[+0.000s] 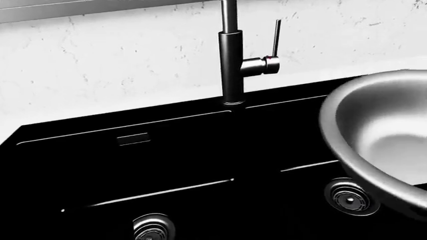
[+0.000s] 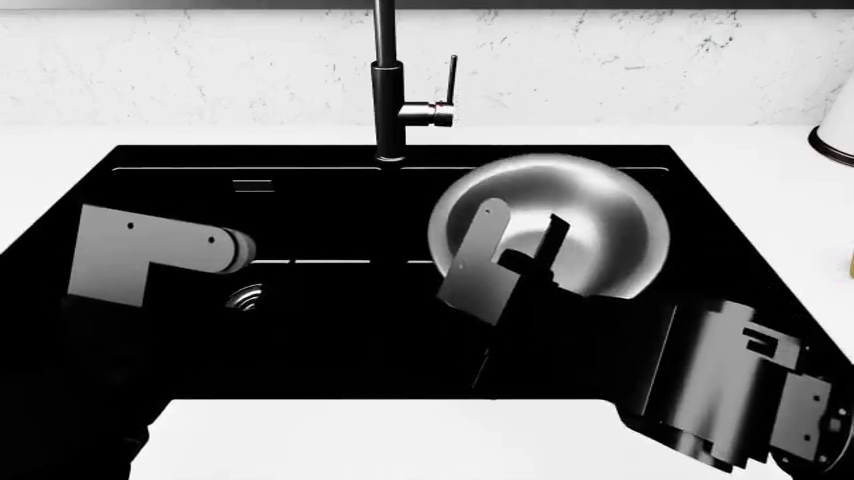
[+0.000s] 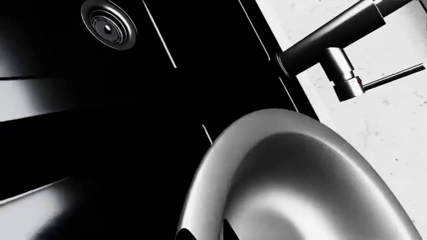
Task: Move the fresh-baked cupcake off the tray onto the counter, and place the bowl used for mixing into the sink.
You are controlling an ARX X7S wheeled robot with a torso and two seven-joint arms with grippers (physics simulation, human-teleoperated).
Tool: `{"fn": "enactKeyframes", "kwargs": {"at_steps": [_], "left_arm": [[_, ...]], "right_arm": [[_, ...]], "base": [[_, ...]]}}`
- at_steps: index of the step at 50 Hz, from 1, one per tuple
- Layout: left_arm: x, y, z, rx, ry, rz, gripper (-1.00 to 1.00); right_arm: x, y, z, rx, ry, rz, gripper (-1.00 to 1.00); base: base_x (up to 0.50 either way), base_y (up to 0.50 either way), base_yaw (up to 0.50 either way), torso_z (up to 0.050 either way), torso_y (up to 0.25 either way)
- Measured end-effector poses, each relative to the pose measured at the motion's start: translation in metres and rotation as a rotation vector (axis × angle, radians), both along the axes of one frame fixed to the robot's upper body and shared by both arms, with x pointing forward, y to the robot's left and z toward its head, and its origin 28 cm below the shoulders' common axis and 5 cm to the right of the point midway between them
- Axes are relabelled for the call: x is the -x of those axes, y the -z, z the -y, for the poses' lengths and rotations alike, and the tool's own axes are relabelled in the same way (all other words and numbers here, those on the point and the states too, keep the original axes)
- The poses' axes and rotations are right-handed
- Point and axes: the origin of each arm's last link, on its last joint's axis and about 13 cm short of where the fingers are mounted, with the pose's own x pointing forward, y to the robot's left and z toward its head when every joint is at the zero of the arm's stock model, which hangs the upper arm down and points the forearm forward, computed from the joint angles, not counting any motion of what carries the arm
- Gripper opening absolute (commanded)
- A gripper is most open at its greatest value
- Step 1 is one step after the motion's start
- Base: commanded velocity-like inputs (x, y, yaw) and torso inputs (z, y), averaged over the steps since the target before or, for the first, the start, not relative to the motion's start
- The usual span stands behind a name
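While no brand, label or readable writing shows on anything, a small red dot sits on the faucet [image 1: 232, 55] where its thin lever handle joins the body. That faucet is tall and dark, and it rises from the back edge of the sink [image 2: 174, 170], a black rectangular basin let into the white counter [image 2: 387, 440]. Behind the faucet runs a pale, faintly veined stone backsplash [image 2: 200, 70]. Two round metal drains [image 1: 349, 196] show on the sink floor in the left wrist view, one on each side of a low divider.

Just in front of the faucet and to its right, the bowl [image 2: 587, 215] is inside the sink's outline, its shiny silver inside facing up and slightly tilted toward the robot. Whether it rests on the sink floor or hangs above it cannot be told. The right gripper [image 2: 514, 255] reaches over the bowl's near rim, one grey finger outside the wall and a dark finger inside, so it appears to pinch the rim; the right wrist view shows a dark tip at that rim.

On the faucet's left, the left arm [image 2: 140, 255] hangs over the basin, and its gripper is not visible, so its state cannot be told. A white cylinder with a dark base [image 2: 834, 135] stands on the counter at the far right of the faucet.
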Motion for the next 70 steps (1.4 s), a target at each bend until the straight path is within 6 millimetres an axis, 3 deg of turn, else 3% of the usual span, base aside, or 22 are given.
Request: {"fn": "enactKeyframes", "kwargs": {"at_steps": [22, 43, 70], "left_arm": [[-0.002, 0.003, -0.001, 0.008, -0.004, -0.006, 1.0], [-0.003, 0.008, -0.003, 0.016, -0.013, -0.019, 1.0], [-0.004, 0.013, -0.006, 0.026, -0.027, -0.031, 1.0]], "right_arm": [[-0.004, 0.009, 0.001, 0.008, -0.027, -0.057, -1.0], [-0.036, 0.014, -0.001, -0.027, 0.064, 0.008, -1.0], [-0.042, 0.036, -0.003, 0.015, 0.073, -0.006, -1.0]], "base": [[0.0, 0.0, 0.0, 0.0, 0.0], [0.0, 0.0, 0.0, 0.0, 0.0], [0.0, 0.0, 0.0, 0.0, 0.001]]}}
